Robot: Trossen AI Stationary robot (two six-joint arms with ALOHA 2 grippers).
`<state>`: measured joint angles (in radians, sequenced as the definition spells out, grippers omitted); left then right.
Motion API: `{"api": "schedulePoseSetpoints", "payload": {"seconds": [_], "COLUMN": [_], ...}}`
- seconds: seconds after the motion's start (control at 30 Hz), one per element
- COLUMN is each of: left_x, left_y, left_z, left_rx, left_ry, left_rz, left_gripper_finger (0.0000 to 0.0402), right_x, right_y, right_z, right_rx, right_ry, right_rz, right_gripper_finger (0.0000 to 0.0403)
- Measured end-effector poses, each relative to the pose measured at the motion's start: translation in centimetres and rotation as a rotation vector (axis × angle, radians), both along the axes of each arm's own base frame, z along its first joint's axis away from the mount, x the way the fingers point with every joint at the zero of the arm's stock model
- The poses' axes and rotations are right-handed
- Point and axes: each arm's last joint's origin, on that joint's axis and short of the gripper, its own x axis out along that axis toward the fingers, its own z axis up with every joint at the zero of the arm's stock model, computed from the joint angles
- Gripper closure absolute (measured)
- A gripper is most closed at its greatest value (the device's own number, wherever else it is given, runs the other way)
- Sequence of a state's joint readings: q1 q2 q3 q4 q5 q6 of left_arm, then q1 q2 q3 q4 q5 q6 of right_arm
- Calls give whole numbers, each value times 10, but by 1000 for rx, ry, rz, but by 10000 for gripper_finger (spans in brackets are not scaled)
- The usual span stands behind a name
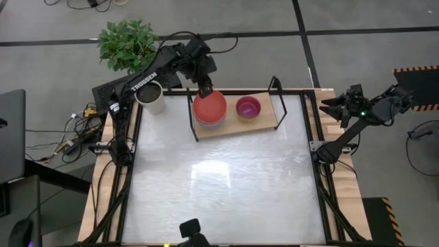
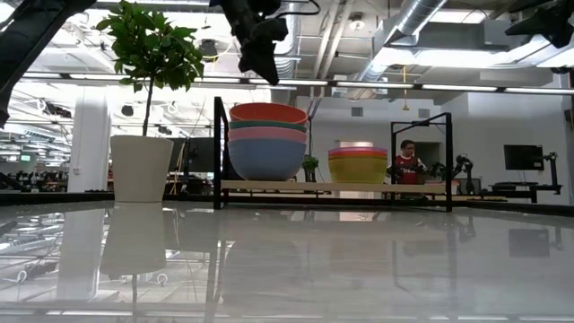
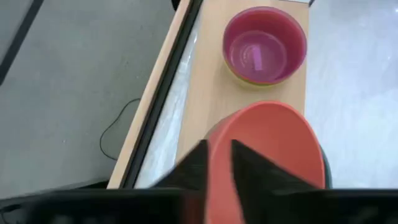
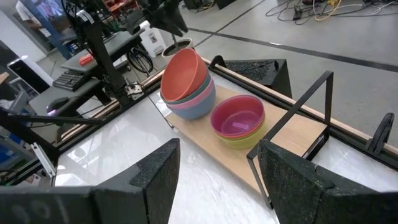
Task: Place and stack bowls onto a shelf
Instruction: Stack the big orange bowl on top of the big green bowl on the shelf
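Olive bowl (image 2: 357,176) under purple bowl (image 2: 357,152)

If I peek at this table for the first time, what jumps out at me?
A tall stack of bowls, orange-red on top, stands at the shelf's left end. The left gripper is at its rim. Beside it sits a shorter stack, purple bowl on top, and a leafy plant off to the left.

Two bowl stacks (image 2: 267,141) on shelf (image 2: 336,187), white pot (image 2: 141,168) beside
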<state>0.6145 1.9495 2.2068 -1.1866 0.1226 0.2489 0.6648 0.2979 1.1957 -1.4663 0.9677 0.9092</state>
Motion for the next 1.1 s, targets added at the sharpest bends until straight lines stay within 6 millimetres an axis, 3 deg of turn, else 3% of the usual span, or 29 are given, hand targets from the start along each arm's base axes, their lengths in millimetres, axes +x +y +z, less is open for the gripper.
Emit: {"api": "schedulePoseSetpoints", "payload": {"seconds": [0.03, 0.1, 0.77, 0.93, 1.1], "left_x": [1, 2, 4, 4, 6], "left_y": [1, 4, 16, 16, 13], "left_z": [-2, -8, -60, -55, -33], "left_rx": [-2, -19, -52, -73, -65], "left_ry": [-3, -7, 101, 79, 1], "left_rz": [0, 9, 99, 132, 148], "left_gripper_finger": [368, 389, 401, 401, 402], "right_x": [0, 0, 0, 0, 0], "right_y": [0, 0, 0, 0, 0], "right_z": [0, 0, 0, 0, -1], "right_rx": [0, 0, 0, 0, -4], "right_ry": [0, 0, 1, 1, 6], "right_rz": [0, 0, 1, 1, 1], "right_gripper_finger": [161, 161, 161, 161, 161]}}
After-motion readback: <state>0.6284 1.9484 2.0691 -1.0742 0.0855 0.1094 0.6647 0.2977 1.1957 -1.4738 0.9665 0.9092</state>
